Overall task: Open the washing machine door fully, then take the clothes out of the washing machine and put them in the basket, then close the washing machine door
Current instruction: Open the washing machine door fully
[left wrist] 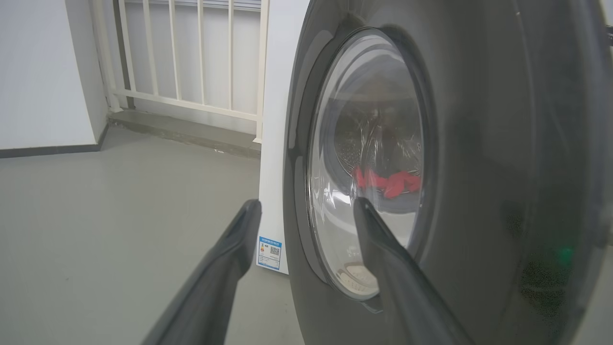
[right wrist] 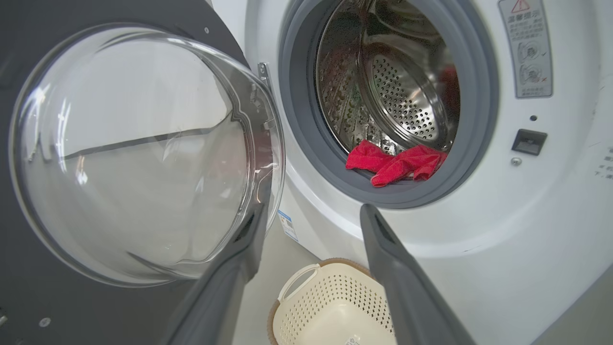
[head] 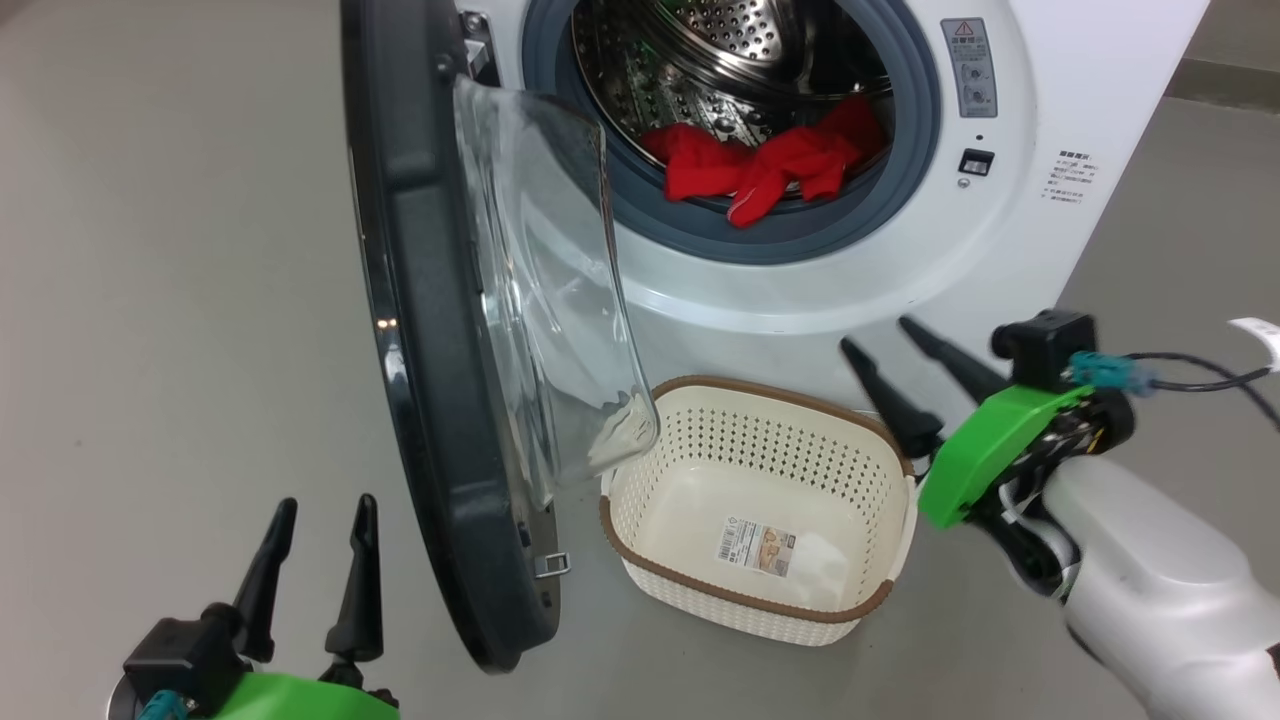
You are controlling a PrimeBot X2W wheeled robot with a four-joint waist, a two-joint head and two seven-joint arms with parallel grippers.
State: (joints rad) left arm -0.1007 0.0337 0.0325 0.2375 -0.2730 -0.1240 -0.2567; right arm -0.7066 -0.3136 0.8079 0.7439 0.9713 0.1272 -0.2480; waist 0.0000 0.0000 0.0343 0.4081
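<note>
- Two claws in view, both spread wide with nothing held: left claw (head: 327, 503) and right claw (head: 879, 334).
- Washer (head: 900, 270) is cut off at the top in the head view. Its printed labels (head: 968, 68) are too small to read.
- Door (head: 440, 330) stands swung out on the washer's left, nearly edge-on to the head camera, upper end cut by the frame.
- Clothes (head: 770, 165) are a red heap at the front of the drum, spilling onto the grey ring. How many pieces, cannot tell. Through the door glass in the left wrist view they are just a red smear.
- Basket (head: 640, 570) sits on the floor (head: 150, 300) in front of the washer, below the opening and just right of the door. A sticker (head: 757, 547) lies on its bottom, print unreadable. The right wrist view cuts off its near half.
- Door's glass bulge overlaps the basket's left rim in the head view; touching or not, cannot tell.
- Left arm is mostly out of frame, with just the green wrist housing at lower left. Its fingers point up on the outer side of the door, near the black rim. In the left wrist view one finger overlaps the door window; contact unclear.
- Right arm: pale forearm (head: 1150, 560) enters from lower right and ends in the green wrist. The fingers aim up and left toward the washer front, above the basket's right end and clear of it. The right wrist view looks between those fingers at the drum opening and the clothes.
</note>
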